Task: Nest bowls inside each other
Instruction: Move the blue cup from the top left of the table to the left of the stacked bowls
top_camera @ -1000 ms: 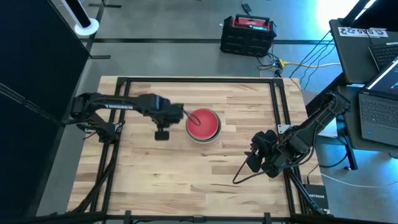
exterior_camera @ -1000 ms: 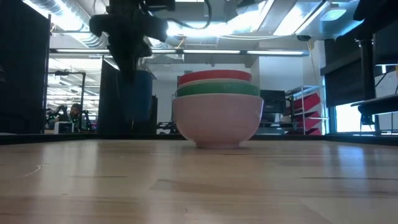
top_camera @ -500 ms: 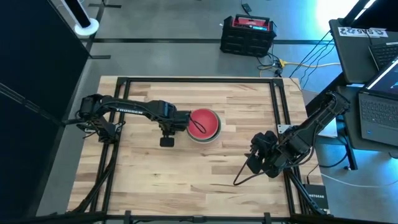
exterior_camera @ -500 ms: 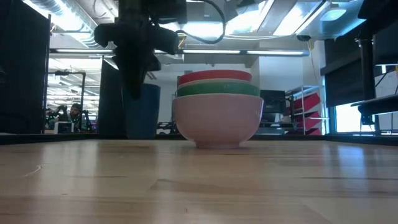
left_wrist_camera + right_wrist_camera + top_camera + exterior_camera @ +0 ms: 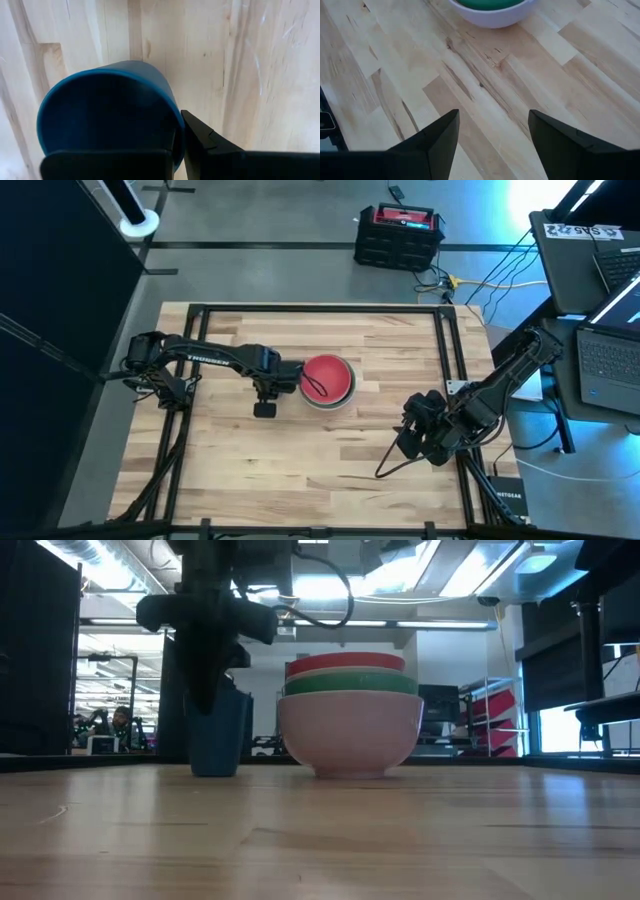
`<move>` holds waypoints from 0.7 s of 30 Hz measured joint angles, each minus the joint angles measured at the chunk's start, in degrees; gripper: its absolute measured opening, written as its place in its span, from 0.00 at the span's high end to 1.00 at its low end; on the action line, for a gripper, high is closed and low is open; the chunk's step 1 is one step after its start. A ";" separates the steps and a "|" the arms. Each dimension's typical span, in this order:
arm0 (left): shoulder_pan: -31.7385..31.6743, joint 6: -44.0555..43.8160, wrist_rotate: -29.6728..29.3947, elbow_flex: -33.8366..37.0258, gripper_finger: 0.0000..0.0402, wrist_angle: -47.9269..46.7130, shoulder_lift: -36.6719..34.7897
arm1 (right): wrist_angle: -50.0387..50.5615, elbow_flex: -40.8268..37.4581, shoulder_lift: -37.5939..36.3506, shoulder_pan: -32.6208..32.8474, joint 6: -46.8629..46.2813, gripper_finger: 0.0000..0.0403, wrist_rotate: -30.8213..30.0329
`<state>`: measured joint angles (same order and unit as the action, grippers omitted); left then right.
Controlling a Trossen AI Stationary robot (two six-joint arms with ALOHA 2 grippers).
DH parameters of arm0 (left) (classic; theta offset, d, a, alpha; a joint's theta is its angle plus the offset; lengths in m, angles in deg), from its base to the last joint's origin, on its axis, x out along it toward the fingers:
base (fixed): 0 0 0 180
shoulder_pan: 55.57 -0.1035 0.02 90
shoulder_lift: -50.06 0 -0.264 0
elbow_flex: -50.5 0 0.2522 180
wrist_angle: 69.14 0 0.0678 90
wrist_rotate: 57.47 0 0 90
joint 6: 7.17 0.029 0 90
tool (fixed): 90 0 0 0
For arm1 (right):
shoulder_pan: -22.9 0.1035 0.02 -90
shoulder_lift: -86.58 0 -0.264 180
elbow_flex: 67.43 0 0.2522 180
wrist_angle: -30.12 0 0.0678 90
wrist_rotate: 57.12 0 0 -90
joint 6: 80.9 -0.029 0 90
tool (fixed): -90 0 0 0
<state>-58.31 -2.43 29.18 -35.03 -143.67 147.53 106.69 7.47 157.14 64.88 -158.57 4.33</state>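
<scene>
Wooden table (image 5: 330, 450), left pincer (image 5: 177, 145) clamped on blue cup (image 5: 107, 115) beside stacked bowls (image 5: 350, 720), right pincer (image 5: 492, 135) spread, empty.

Legible text on the left arm: TROSSEN.

Bowl stack near table centre, both arms over the wood.
Red bowl (image 5: 326, 378) tops the stack; left gripper (image 5: 284, 377) sits just beside its rim. Right gripper (image 5: 412, 442) waits well apart near the table (image 5: 330, 470) edge.
</scene>
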 joint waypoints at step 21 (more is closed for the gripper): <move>-1.09 1.84 0.95 -0.20 0.99 0.80 0.16 | -0.10 0.00 0.00 0.00 -0.04 0.45 0.00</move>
<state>-59.40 -0.59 30.13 -35.23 -142.87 147.70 106.58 7.47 157.14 64.88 -158.61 4.33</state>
